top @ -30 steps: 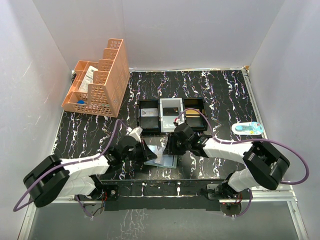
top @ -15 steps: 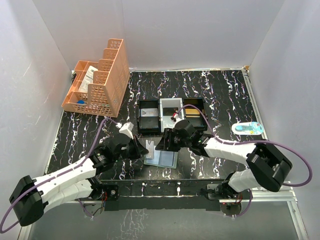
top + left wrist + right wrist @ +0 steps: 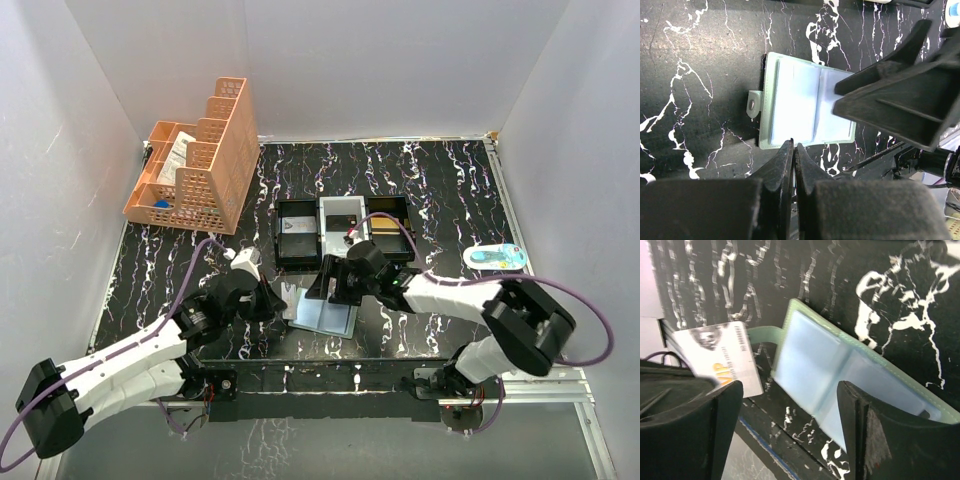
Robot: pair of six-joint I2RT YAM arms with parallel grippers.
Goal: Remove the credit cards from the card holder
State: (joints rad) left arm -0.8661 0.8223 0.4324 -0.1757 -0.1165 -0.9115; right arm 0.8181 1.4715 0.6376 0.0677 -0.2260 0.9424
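The card holder point(image 3: 328, 316) lies open on the black marbled table, pale blue-grey inside up, also in the left wrist view point(image 3: 795, 107) and the right wrist view point(image 3: 815, 365). My left gripper point(image 3: 268, 300) is just left of it, its jaws point(image 3: 794, 147) shut on a thin white credit card point(image 3: 720, 357) marked "VIP", seen edge-on from the wrist. The card point(image 3: 288, 293) is outside the holder. My right gripper point(image 3: 325, 290) is open, its fingers point(image 3: 789, 387) spread over the holder's left panel and middle fold; one fingertip point(image 3: 842, 92) is near that fold.
A black-and-white three-compartment tray point(image 3: 278, 240) holding cards stands just behind the holder. The orange lattice organiser point(image 3: 195, 165) is at the back left. A small blue-and-white object point(image 3: 495, 256) lies at the right. The table's front edge is close below the holder.
My left gripper has drawn back to the left from the holder with the white card. My right gripper has shifted slightly left over the holder, which has stayed open.
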